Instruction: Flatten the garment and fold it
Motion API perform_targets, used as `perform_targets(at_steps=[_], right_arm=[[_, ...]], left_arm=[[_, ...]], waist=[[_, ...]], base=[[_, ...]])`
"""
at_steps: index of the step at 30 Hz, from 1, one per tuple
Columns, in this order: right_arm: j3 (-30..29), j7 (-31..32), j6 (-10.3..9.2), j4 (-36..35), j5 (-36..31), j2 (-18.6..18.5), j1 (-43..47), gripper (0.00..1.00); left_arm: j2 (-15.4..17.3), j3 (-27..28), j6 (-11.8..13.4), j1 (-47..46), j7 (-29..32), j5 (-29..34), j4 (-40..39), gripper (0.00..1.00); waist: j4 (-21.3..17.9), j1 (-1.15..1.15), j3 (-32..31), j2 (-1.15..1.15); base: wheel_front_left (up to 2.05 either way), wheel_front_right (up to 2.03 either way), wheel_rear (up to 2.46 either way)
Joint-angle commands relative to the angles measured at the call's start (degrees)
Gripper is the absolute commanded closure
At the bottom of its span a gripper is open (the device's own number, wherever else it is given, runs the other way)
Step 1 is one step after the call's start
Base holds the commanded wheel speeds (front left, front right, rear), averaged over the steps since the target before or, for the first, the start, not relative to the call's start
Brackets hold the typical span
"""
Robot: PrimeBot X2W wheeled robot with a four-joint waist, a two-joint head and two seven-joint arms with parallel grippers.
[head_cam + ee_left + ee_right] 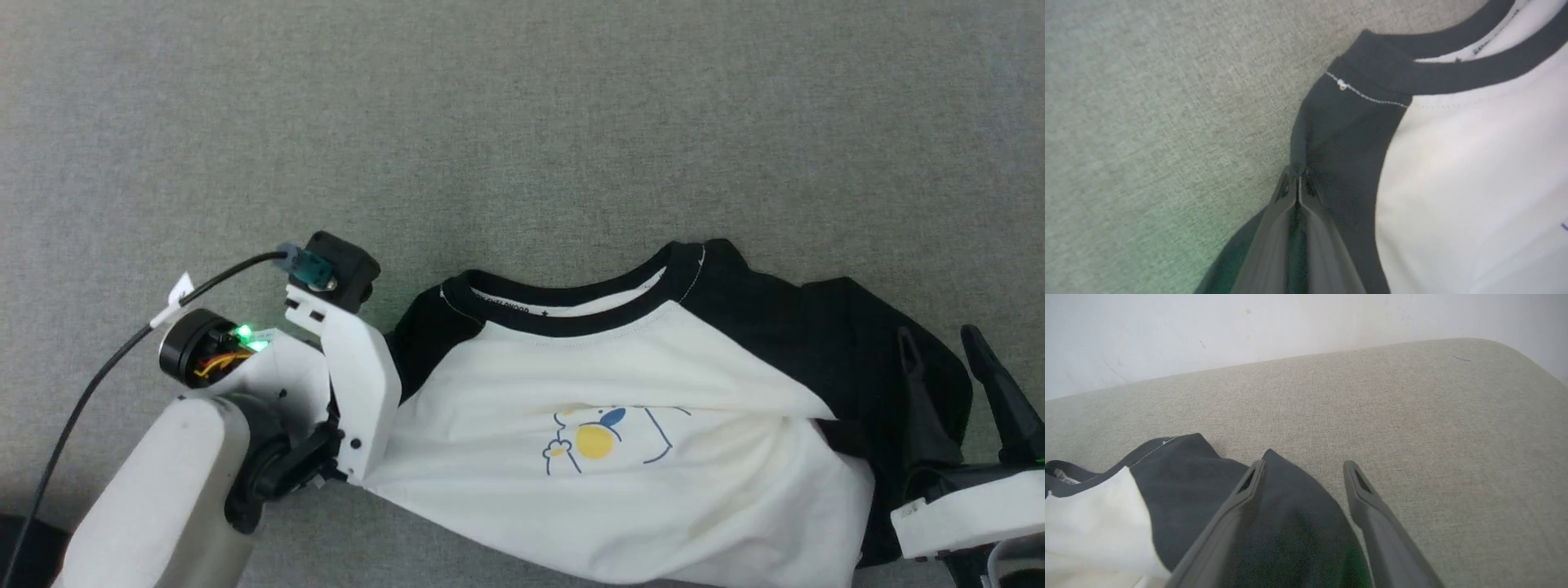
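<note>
Garment point(620, 425) lies rumpled at the table's point(522, 122) near edge, so my left end effector point(1298, 179) pinches its black shoulder while my right end effector point(939, 339) hangs spread over the other sleeve, presumably to stretch it flat.

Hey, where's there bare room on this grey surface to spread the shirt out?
The grey surface is bare everywhere beyond the garment, and out past the right gripper. The near side is crowded: the garment fills it, the left gripper shut on one black shoulder, the open right gripper over the other sleeve.
</note>
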Motion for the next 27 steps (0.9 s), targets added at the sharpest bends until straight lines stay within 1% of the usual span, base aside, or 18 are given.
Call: perform_targets(at_steps=[1,3,4,7,11,15,18,22,25,27], right_arm=[[0.1,0.15,-0.04,0.31,-0.22,0.12,-1.08,0.0],[0.28,0.06,-0.04,0.58,-0.11,0.12,-1.14,0.0],[0.38,-0.04,-0.04,0.74,-0.03,0.12,-1.14,0.0],[0.58,-0.3,-0.04,1.35,0.23,0.12,-1.0,0.0],[0.79,-0.56,-0.04,2.06,0.53,0.12,-0.49,0.0],[0.72,-0.8,-0.04,2.63,0.85,0.12,0.15,0.0],[0.78,-0.92,-0.04,2.97,1.09,0.12,0.7,0.0],[0.63,-1.16,-0.04,3.36,1.3,0.12,1.82,0.0],[0.21,-1.35,-0.04,3.55,1.45,0.12,2.82,0.0],[0.13,-0.97,-0.04,3.54,1.29,0.12,3.42,0.0]], left_arm=[[-0.22,-1.68,-0.18,5.38,1.49,-0.58,2.71,1.0],[-0.35,-0.42,0.3,5.23,-1.74,0.07,1.88,1.0],[-0.73,0.58,0.89,5.07,-4.48,0.7,1.5,1.0],[-2.34,2.73,2.1,5.59,-11.61,1.39,0.78,1.0],[-4.72,4.93,3.48,7.46,-18.59,0.76,-1.41,1.0],[-6.98,8.21,6.37,10.7,-24.71,-0.02,-5.17,1.0],[-7.55,10.9,9.03,14.68,-27.5,-0.36,-8.44,1.0],[-7.0,14.04,12.07,21.87,-29.37,-0.46,-12.35,1.0],[-7.32,15.71,13.42,26.98,-30.79,-1.28,-14.71,1.0],[-7.46,15.9,13.54,29.02,-31.42,-1.57,-15.66,1.0]], waist=[[0.23,0.0,-0.65,0.0],[0.29,0.0,-1.37,0.0],[0.29,0.0,-1.86,0.0],[0.3,0.0,-3.4,0.0],[0.34,0.0,-5.58,0.0],[0.28,0.0,-7.56,0.0],[0.13,0.0,-8.81,0.0],[0.11,0.0,-10.32,0.0],[0.54,0.0,-11.09,0.0],[1.23,0.0,-11.35,0.0]], base=[[0.0,0.0,0.0],[0.0,0.0,0.0],[0.0,0.0,0.0],[0.0,0.0,0.0],[0.0,0.0,0.0],[0.0,0.0,0.0],[0.0,0.0,0.0],[0.0,0.0,0.0],[0.0,0.0,0.0],[0.0,0.0,0.0]])
